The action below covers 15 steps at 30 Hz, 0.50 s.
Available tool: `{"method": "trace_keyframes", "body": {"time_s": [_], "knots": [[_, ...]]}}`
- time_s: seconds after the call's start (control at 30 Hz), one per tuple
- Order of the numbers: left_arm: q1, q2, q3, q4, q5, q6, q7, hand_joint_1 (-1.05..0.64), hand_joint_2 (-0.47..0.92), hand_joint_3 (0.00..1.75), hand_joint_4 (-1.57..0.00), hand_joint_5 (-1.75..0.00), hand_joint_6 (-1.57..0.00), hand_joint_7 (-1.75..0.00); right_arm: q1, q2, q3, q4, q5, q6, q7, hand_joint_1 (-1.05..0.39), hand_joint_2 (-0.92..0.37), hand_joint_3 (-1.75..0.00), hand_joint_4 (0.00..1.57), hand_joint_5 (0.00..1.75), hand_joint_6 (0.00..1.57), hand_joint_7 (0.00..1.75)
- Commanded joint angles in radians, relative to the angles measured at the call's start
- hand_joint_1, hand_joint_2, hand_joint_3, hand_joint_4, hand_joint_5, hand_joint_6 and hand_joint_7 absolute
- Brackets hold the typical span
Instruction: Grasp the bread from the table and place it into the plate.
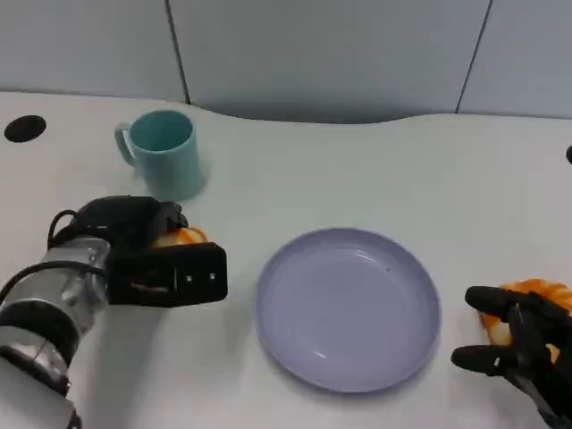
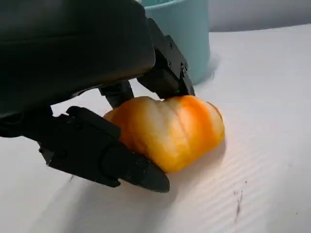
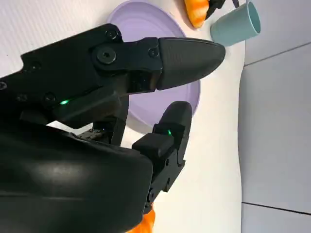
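Bread lies flat, long axis along left hand fingers

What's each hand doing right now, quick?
Left hand: closing around the bread on the table.
Right hand: fingers apart beside another bread, holding nothing.

Head view looks down; wrist views share mug.

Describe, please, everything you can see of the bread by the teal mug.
The bread is a small glossy roll, golden orange with paler cream bands, plump and rounded like a croissant. It lies on the white table just in front of the teal mug, to the left of the purple plate. The left robot hand is over it, with black fingers touching it on opposite sides. It looks whole and still rests on the table.
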State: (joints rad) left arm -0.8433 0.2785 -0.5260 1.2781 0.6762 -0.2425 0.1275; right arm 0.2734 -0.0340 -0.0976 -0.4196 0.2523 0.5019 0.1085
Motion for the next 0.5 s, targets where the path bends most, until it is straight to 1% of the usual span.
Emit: {"method": "trace_keyframes", "body": {"time_s": [0.03, 0.1, 0.13, 0.17, 0.2, 0.23, 0.3, 0.43, 0.5], "knots": [[0.049, 0.028, 0.039, -0.044, -0.044, -0.067, 0.012, -0.31, 0.92, 0.2, -0.54, -1.48, -0.61, -0.95, -0.004, -0.014, -0.011, -0.012, 0.012, -0.004, 0.006, -0.35, -0.92, -0.41, 0.5, 1.04, 0.47, 0.79], [0.056, 0.035, 0.054, -0.06, -0.059, -0.076, -0.001, -0.28, 0.92, 0.19, -0.49, -1.6, -0.55, -1.14, -0.004, -0.015, -0.012, -0.008, 0.011, -0.009, 0.009, -0.35, -0.92, -0.41, 0.5, 1.05, 0.46, 0.79], [0.058, 0.036, 0.056, -0.064, -0.062, -0.077, -0.004, -0.28, 0.92, 0.19, -0.48, -1.62, -0.54, -1.18, -0.005, -0.015, -0.012, -0.008, 0.011, -0.01, 0.01, -0.35, -0.92, -0.41, 0.5, 1.05, 0.46, 0.79], [0.074, 0.05, 0.076, -0.085, -0.083, -0.124, 0.011, -0.28, 0.92, 0.19, -0.48, -1.63, -0.53, -1.2, -0.006, -0.014, -0.013, -0.008, 0.012, -0.004, 0.008, -0.35, -0.92, -0.41, 0.5, 1.05, 0.46, 0.79], [0.09, 0.062, 0.097, -0.107, -0.105, -0.16, 0.016, -0.21, 0.9, 0.18, -0.64, -1.7, -0.56, -1.52, -0.008, -0.012, -0.015, -0.009, 0.014, 0.003, 0.005, -0.35, -0.92, -0.41, 0.5, 1.05, 0.46, 0.79], [0.102, 0.072, 0.115, -0.128, -0.123, -0.185, 0.014, -0.19, 0.89, 0.17, -0.7, -1.72, -0.57, -1.63, -0.009, -0.011, -0.016, -0.01, 0.015, 0.008, 0.003, -0.35, -0.92, -0.42, 0.5, 1.05, 0.46, 0.8], [0.114, 0.08, 0.133, -0.15, -0.139, -0.201, 0.005, -0.18, 0.88, 0.17, -0.76, -1.74, -0.57, -1.72, -0.01, -0.009, -0.017, -0.01, 0.016, 0.012, 0.002, -0.34, -0.92, -0.42, 0.5, 1.05, 0.47, 0.8], [0.15, 0.128, 0.171, -0.244, -0.168, -0.299, 0.007, -0.16, 0.85, 0.16, -0.78, -1.75, -0.57, -1.75, -0.017, -0.01, -0.014, 0.001, 0.013, 0.001, 0.006, -0.35, -0.92, -0.41, 0.51, 1.05, 0.46, 0.81], [0.166, 0.142, 0.191, -0.284, -0.182, -0.332, 0.003, -0.17, 0.84, 0.16, -0.79, -1.75, -0.56, -1.75, -0.019, -0.01, -0.015, 0.004, 0.015, -0.001, 0.009, -0.36, -0.92, -0.41, 0.51, 1.05, 0.46, 0.81]]}}
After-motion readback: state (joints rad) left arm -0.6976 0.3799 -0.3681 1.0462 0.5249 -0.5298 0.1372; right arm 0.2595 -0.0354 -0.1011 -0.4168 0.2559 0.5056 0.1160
